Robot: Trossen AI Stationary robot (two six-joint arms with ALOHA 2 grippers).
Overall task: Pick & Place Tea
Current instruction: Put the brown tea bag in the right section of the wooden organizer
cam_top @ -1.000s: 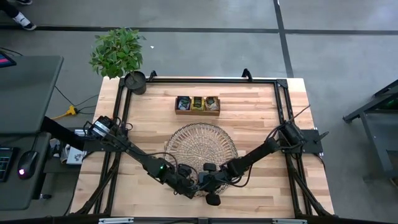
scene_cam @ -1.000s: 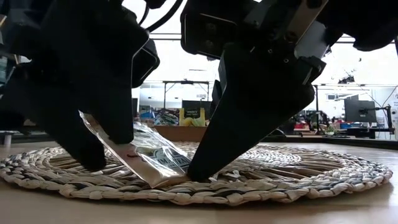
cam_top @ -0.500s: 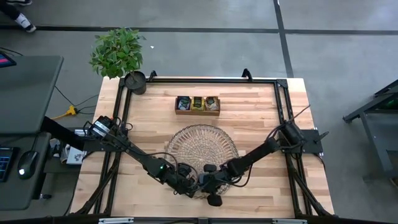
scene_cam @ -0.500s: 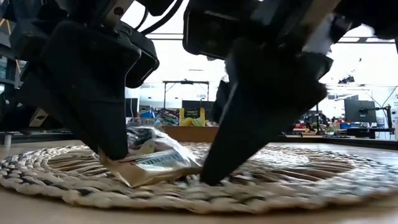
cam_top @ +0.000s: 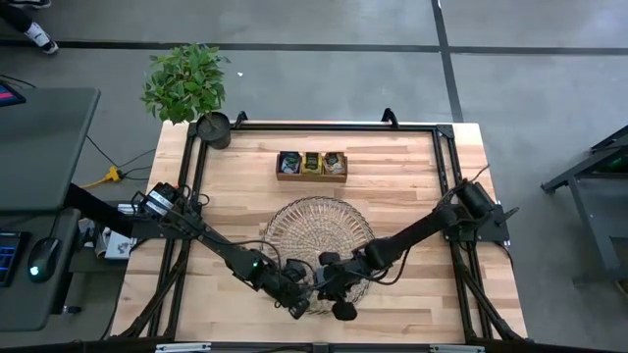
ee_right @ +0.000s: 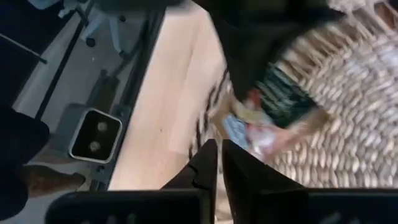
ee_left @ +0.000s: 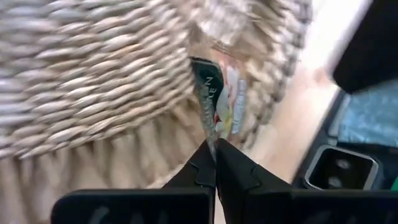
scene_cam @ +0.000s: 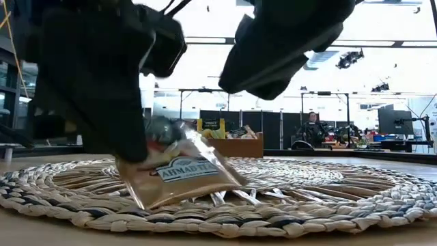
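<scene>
One tea sachet (scene_cam: 181, 178), a brownish wrapper with a printed label, stands tilted on the near part of the round woven tray (cam_top: 319, 230). My left gripper (cam_top: 299, 306) comes slanting down from the table's left and is shut on it. My right gripper (ee_right: 217, 149) hangs above and just right of the sachet (ee_right: 273, 106). Only a narrow gap shows between its fingertips, with nothing in it. It touches neither the sachet nor the tray. More tea lies in the wooden box (cam_top: 312, 165) at the far side. My left gripper pinches the sachet's one edge (ee_left: 213, 134) between its two fingers, which slant down from the table's left. In its wrist view the sachet runs edge-on away from the fingertips. The sachet leans, label toward the near edge, its lower edge (scene_cam: 153, 203) down on the tray's weave.
A small black camera unit (cam_top: 340, 312) sits on the table just near the tray's rim, close below both grippers. A potted plant (cam_top: 191, 83) stands at the far left corner. A black frame runs round the table (cam_top: 412, 294). A person sits far off in the room (scene_cam: 314, 126).
My left gripper has shut on the sachet, which stood between its open fingers, and has rolled, turning the sachet's label toward the near edge. My right gripper, whose tip was down at the sachet's lower end on the tray, has risen clear of both.
</scene>
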